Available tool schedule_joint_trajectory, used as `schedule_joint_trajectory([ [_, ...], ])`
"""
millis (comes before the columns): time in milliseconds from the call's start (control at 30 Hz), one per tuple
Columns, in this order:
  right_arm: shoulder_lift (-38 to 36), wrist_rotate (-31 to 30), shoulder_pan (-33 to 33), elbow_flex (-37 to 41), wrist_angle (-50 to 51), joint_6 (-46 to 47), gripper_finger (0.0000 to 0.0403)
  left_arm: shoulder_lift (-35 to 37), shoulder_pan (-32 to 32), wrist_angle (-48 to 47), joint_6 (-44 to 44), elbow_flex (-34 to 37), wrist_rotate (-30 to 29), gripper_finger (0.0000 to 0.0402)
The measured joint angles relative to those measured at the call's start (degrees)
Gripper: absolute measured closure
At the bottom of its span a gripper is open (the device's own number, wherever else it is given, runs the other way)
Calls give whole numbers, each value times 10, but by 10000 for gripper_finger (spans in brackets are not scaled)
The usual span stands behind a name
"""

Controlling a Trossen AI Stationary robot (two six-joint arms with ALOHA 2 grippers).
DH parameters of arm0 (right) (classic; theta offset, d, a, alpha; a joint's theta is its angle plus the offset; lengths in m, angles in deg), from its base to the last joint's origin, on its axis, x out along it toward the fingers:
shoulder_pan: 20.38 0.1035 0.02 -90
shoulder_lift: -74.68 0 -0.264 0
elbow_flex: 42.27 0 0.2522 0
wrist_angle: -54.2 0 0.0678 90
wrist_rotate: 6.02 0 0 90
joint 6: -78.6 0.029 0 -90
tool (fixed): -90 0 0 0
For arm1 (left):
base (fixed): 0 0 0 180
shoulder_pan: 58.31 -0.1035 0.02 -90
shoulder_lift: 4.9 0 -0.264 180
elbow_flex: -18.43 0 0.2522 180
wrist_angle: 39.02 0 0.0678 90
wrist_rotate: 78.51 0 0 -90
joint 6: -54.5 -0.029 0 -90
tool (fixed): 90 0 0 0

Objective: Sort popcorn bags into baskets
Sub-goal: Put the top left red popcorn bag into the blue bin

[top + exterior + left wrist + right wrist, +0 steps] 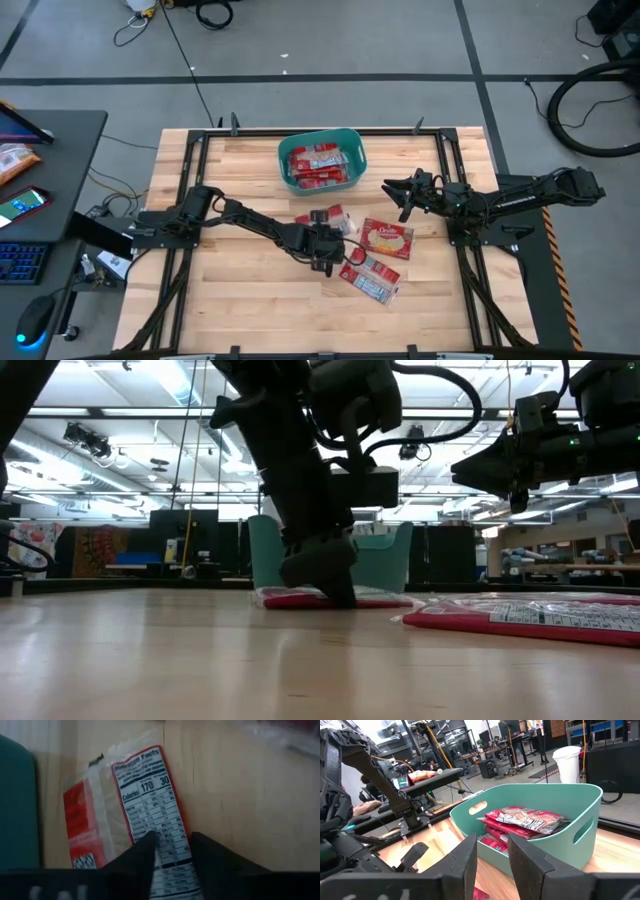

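Butcher-block planks make up the table [240, 300], with a workshop of monitors and racks behind it in the low view. On it the left gripper [325, 250] is down at a popcorn bag [322, 218] near the middle, its fingers [145, 855] parted only narrowly, one on each side of the bag's near end; whether they already pinch it I cannot tell. That bag lies straight ahead of the gripper, its long axis running away from the fingers alongside the teal basket [352, 142], which stands just off the bag's left side. So the coming move, as I judge it, is a lift and a short carry to the gripper's left over the rim, and the left arm is plainly the nearer one for it.

Two more loose bags sit beside: one [387, 238] right of the gripper, another [370, 280] toward the table's front. The right gripper [400, 190] hovers off the table to the basket's right, fingers slightly apart and empty.

Only the left wrist view shows the nutrition panel facing up between the fingers. The high and right wrist views show bags [522, 820] already stacked inside the basket, while the low view alone shows the left gripper [320, 575] pressed right to the tabletop
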Motion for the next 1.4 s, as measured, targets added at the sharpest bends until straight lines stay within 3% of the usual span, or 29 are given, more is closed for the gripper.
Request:
schedule_joint_trajectory([
  [267,0,0,0,0,0,0,288,-1,4,-42,-4,1,-7,392],
  [433,0,0,0,0,0,0,288,17,13,-63,-2,4,5,394],
  [667,0,0,0,0,0,0,288,96,15,-65,5,4,40,398],
  [1033,0,0,0,0,0,0,288,200,-7,-50,-12,4,17,400],
  [1400,0,0,0,0,-2,0,288,244,-63,-1,-92,3,5,401],
])
